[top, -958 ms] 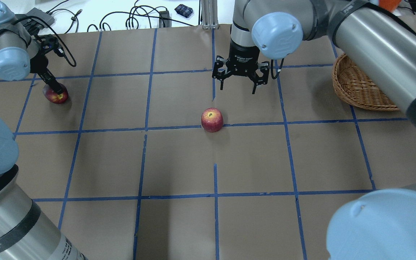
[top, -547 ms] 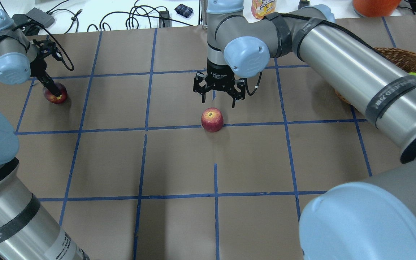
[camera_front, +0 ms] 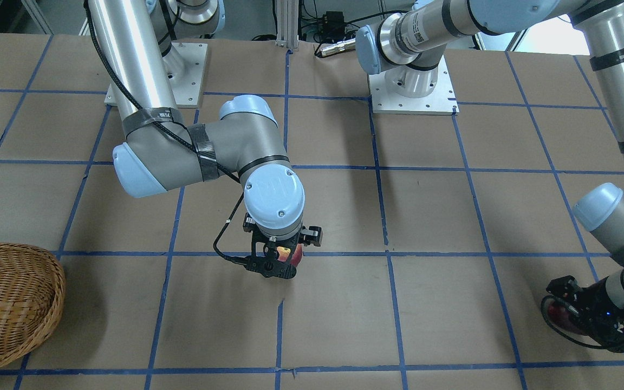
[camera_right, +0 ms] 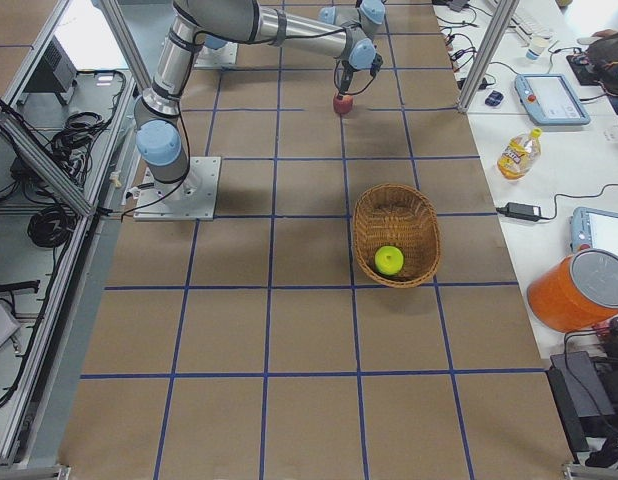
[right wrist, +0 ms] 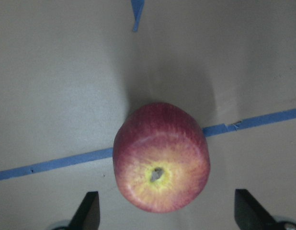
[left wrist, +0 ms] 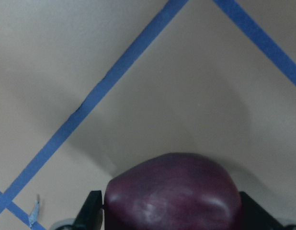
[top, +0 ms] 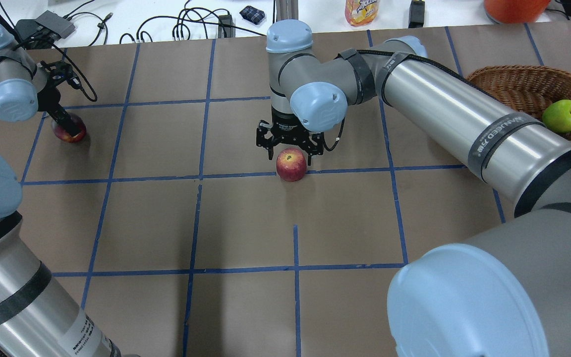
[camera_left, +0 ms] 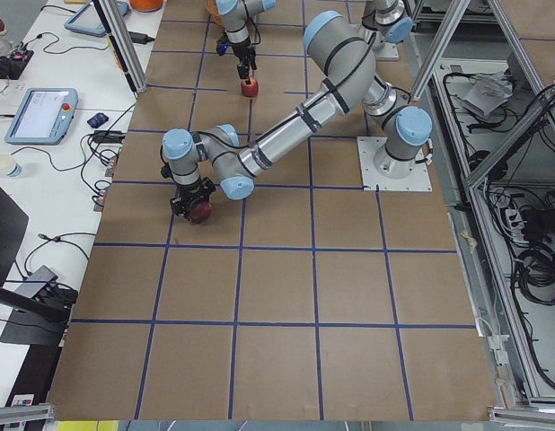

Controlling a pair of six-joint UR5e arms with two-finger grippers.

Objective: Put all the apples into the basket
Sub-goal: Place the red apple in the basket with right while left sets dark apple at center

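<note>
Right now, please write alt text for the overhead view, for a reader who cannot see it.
The right end effector, open, hangs over a red apple at centre. At far left the left end effector is closing on a maroon apple; a green apple lies in the basket at far right.

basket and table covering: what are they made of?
Basket: woven wicker, light brown, matte; the weave and braided rim show. Table covering: looks like brown kraft paper, matte, with visible seams. Blue grid lines: probably tape, one end looks torn.
</note>
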